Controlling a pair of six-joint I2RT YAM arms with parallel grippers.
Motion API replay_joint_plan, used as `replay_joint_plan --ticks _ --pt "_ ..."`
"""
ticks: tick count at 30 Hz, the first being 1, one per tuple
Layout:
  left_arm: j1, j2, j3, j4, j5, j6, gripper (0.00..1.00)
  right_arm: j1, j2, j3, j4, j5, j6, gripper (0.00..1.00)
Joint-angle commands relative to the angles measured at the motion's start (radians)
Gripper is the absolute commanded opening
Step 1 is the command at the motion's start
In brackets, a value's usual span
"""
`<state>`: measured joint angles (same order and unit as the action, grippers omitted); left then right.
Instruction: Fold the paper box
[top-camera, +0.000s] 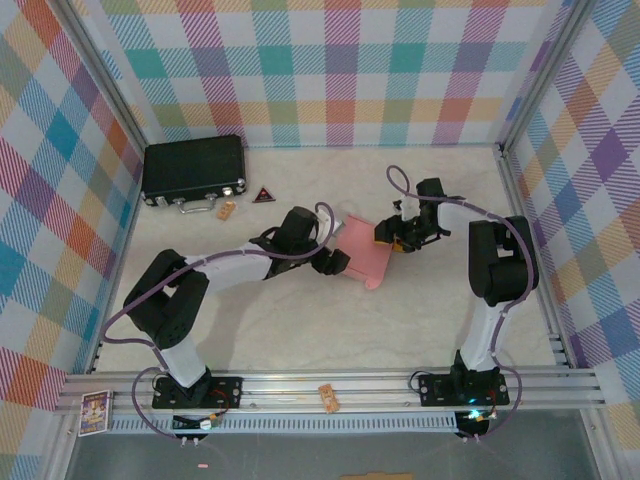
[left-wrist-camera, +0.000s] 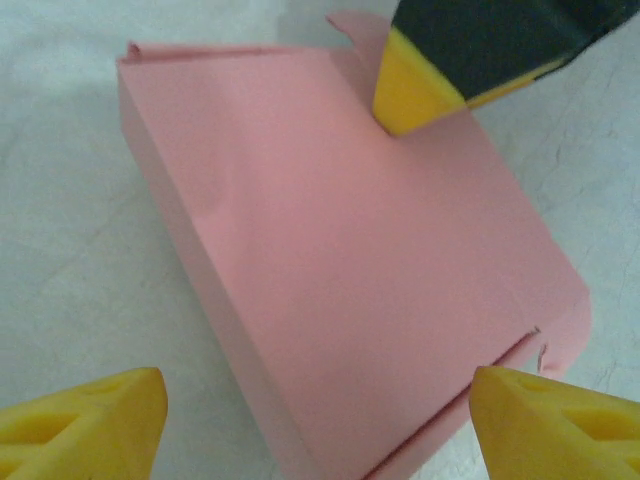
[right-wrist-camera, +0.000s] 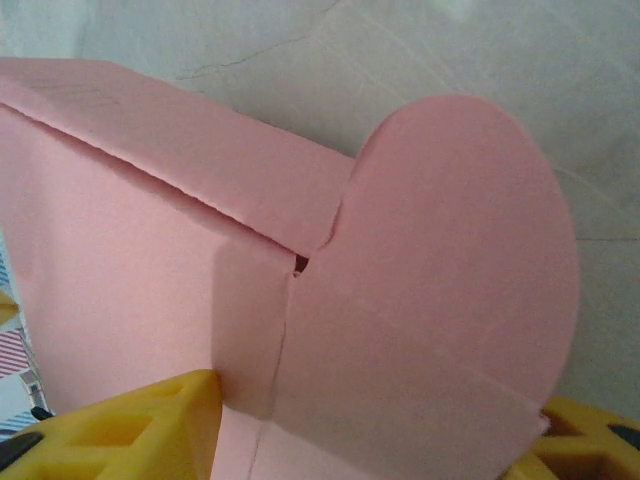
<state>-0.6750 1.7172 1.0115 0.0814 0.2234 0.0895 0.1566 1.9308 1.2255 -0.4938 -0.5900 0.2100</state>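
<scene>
Lying well apart from the black case (top-camera: 193, 168), the paper box (top-camera: 362, 255) is flanked by left hand (left-wrist-camera: 315, 400) and right hand (right-wrist-camera: 365, 400), both open, nothing gripped; its card, judged light and easily creased, is best taken at a flap edge.

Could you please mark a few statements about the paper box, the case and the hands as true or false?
1. The black case lies in the far left corner of the table. True.
2. The paper box rests on the case. False: it lies mid-table, between the left hand and the right hand.
3. The box is a flat sheet. False: the left wrist view shows a top face and a side wall.
4. A rounded flap sticks out from the box. True.
5. The left hand is shut tight. False: its fingers stand wide apart.
</scene>
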Motion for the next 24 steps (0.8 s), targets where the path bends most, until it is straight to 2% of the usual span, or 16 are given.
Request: replay_joint_plan --ticks 1,5,7,12,16,20,22,24 --pt "0.006 0.021 0.052 -0.003 -0.028 -0.030 0.79 0.003 -0.022 -0.009 0.015 0.026 0.016 0.57" --pt "0.007 0.094 0.118 -0.018 -0.114 -0.045 0.77 0.003 -0.039 -0.014 0.006 0.070 0.023 0.57" --pt "0.008 0.132 0.151 -0.031 -0.101 -0.046 0.76 0.002 -0.058 -0.032 0.014 0.085 0.028 0.59" --pt "0.008 0.178 0.174 -0.026 -0.097 -0.077 0.72 -0.008 -0.103 -0.100 0.081 -0.007 0.045 0.61" --pt "0.008 0.192 0.170 -0.030 -0.108 -0.100 0.65 -0.012 -0.142 -0.144 0.116 -0.020 0.061 0.61" --pt "0.010 0.201 0.159 -0.025 -0.088 -0.121 0.59 -0.012 -0.172 -0.194 0.151 -0.036 0.091 0.58" --pt "0.017 0.206 0.154 -0.019 -0.059 -0.140 0.51 -0.014 -0.188 -0.241 0.193 -0.041 0.122 0.56" --pt "0.020 0.212 0.151 -0.017 -0.041 -0.161 0.50 -0.014 -0.187 -0.278 0.233 -0.061 0.149 0.51"
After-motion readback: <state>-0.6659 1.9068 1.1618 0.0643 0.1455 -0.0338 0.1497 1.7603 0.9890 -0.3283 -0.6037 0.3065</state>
